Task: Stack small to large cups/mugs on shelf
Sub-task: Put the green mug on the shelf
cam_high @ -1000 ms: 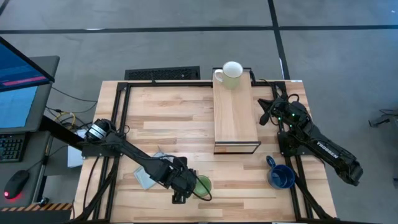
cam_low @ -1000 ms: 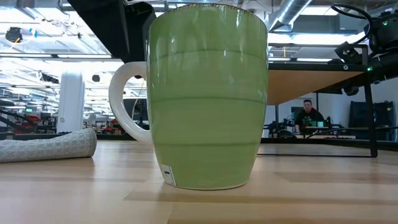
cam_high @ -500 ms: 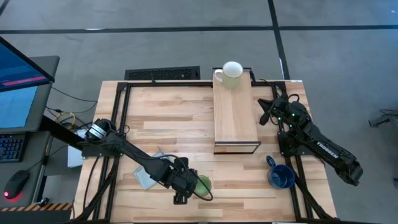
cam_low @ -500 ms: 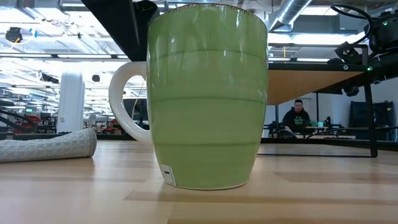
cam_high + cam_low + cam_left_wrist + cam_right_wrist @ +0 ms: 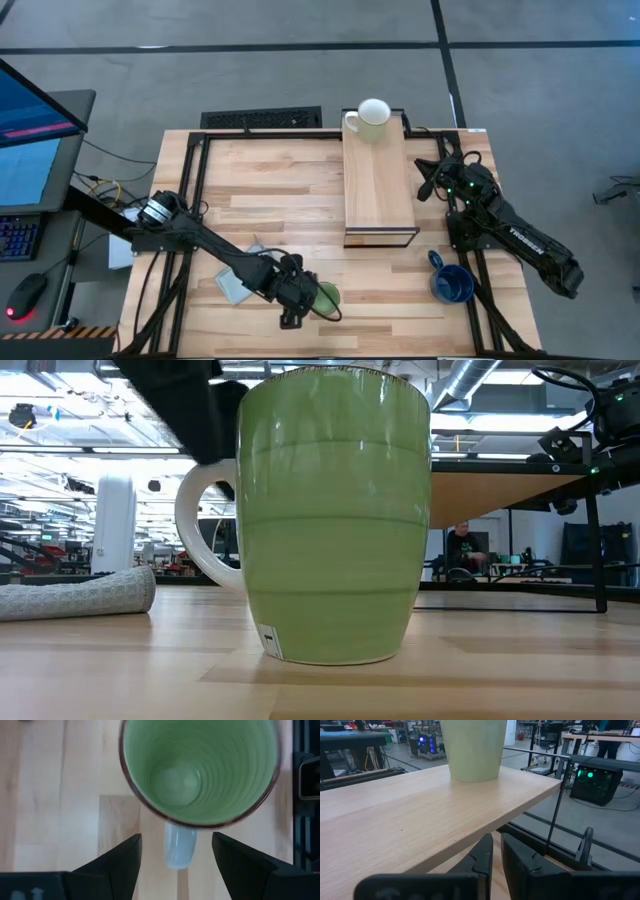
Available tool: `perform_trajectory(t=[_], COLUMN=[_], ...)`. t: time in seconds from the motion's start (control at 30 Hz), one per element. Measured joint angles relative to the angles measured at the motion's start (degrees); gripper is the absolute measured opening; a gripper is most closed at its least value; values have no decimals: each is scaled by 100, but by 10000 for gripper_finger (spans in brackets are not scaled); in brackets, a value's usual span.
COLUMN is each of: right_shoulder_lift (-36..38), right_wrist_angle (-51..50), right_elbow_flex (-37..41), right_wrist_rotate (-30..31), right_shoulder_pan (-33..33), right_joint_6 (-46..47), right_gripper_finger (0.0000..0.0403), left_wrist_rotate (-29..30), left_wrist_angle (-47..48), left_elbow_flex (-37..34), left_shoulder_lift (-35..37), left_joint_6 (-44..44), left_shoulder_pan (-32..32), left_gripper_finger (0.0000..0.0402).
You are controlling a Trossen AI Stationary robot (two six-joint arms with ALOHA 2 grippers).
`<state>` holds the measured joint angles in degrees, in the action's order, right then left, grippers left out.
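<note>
The light green mug (image 5: 326, 297) stands upright near the table's front edge and fills the low view (image 5: 330, 520). Its handle (image 5: 179, 845) points toward the table's left. My left gripper (image 5: 177, 865) is open above the handle, pointing down, one finger on each side and apart from it; it also shows in the high view (image 5: 298, 300). The white mug (image 5: 372, 115) stands on the far end of the light-wood shelf (image 5: 378, 185). The dark blue mug (image 5: 452, 284) stands on the table at the front right. My right gripper (image 5: 428, 182) is shut and empty beside the shelf's right edge.
A folded grey-blue cloth (image 5: 237, 285) lies left of the green mug, under my left arm. The shelf's plank top (image 5: 420, 815) is bare between the white mug (image 5: 472, 747) and its near end. Black frame rails (image 5: 190, 200) run along the table's sides. A person sits in the room beyond (image 5: 462, 550).
My left gripper has shifted slightly above the green mug's handle. The mug has not moved.
</note>
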<state>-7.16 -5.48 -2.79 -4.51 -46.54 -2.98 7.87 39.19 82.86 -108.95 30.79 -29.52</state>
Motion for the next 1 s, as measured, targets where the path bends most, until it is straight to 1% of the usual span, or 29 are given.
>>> perform_trajectory(t=[0.13,0.27,0.73,0.83,1.0], right_shoulder_lift=[0,0,0,0,0], right_wrist_angle=[0,0,0,0,0], right_elbow_flex=[0,0,0,0,0], right_wrist_rotate=[2,2,0,1,0], right_shoulder_pan=[2,2,1,0,0], right_joint_6=[1,2,2,2,2], right_gripper_finger=[60,60,60,60,60], left_wrist_rotate=[-53,20,-5,-6,-6], left_wrist_angle=[-232,-313,-318,-318,-316], left_elbow_flex=[-156,-172,-172,-172,-172], left_shoulder_lift=[0,0,0,0,0], left_joint_6=[-15,-215,-267,-265,-267], left_shoulder_pan=[0,0,65,72,72], left_gripper_finger=[233,233,231,216,171])
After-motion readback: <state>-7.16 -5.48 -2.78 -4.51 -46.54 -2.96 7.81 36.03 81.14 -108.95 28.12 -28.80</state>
